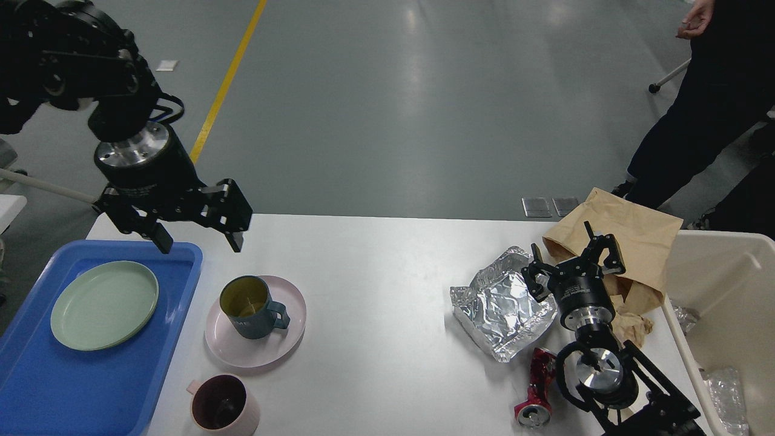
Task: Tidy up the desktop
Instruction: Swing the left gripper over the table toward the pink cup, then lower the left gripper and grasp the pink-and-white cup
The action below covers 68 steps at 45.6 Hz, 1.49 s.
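Spanning desktop [375, 290] beneath left tool [198, 244] (parted)

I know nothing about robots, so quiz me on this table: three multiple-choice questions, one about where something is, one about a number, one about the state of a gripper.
1. Where is the green plate?
A. in the blue tray
B. on the pink plate
C. in the beige bin

2. How many mugs are on the desktop?
A. one
B. two
C. four

3. What state is the left gripper in?
A. shut on a mug
B. holding the plate
C. open and empty

Answers:
1. A, the green plate lies flat inside the tray.
2. B, a dark blue mug stands on the pink plate and a pink mug sits near the front edge.
3. C, its fingers are spread above the desktop with nothing between them.
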### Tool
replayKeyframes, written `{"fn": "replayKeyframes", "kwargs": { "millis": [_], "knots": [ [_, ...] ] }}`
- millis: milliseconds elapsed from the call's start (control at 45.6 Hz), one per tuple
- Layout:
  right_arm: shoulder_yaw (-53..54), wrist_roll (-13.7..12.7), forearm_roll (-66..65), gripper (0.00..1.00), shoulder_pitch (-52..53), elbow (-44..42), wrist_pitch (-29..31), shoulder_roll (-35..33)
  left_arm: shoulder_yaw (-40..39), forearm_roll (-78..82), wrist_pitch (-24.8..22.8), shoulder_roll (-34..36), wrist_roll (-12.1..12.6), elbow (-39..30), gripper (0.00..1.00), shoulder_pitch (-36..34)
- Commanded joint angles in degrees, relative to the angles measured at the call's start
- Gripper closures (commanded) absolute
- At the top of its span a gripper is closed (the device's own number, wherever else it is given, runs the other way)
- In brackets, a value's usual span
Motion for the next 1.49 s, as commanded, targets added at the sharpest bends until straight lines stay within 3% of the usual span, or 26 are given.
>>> {"fn": "replayKeyframes", "kwargs": {
  "millis": [0, 263, 504, 723, 876, 986, 1205, 1468],
  "knots": [
    [0.09, 0.00, 0.00, 0.00, 0.08, -0.10, 0.00, 0.00, 0.25, -3.63, 0.02, -2.49, -0.11, -8.53, 0.03, -8.09],
    [0.00, 0.00, 0.00, 0.00, -0.01, -0.10, 0.00, 0.00, 0.43, -6.00, 0.44, -3.11, -1.07, -20.14, 0.03, -21.81],
    [0.00, 0.00, 0.00, 0.00, 0.08, -0.10, 0.00, 0.00, 3.15, -5.83, 0.61, -3.02, -0.55, -20.14, 0.03, -21.90],
    [0.00, 0.00, 0.00, 0.00, -0.01, -0.01, 0.00, -0.09, 5.43, -5.83, 4.12, -0.47, -0.99, -20.05, 0.04, -21.46],
    [0.00, 0.00, 0.00, 0.00, -0.01, -0.01, 0.00, 0.00, 9.22, -5.48, 6.85, 5.67, -0.28, -19.97, 0.06, -16.63],
    [0.00, 0.00, 0.00, 0.00, -0.01, -0.10, 0.00, 0.00, 7.73, -4.16, 9.13, 11.91, -0.02, -19.79, 0.10, -7.59],
    [0.00, 0.00, 0.00, 0.00, 0.08, -0.01, 0.00, 0.00, 2.46, 0.67, 24.59, 19.83, -0.11, -19.35, 0.11, 11.13],
    [0.00, 0.00, 0.00, 0.00, -0.01, -0.01, 0.00, 0.00, -0.80, 5.68, 37.51, 21.86, -0.37, -18.65, 0.11, 26.60]
  ]
}}
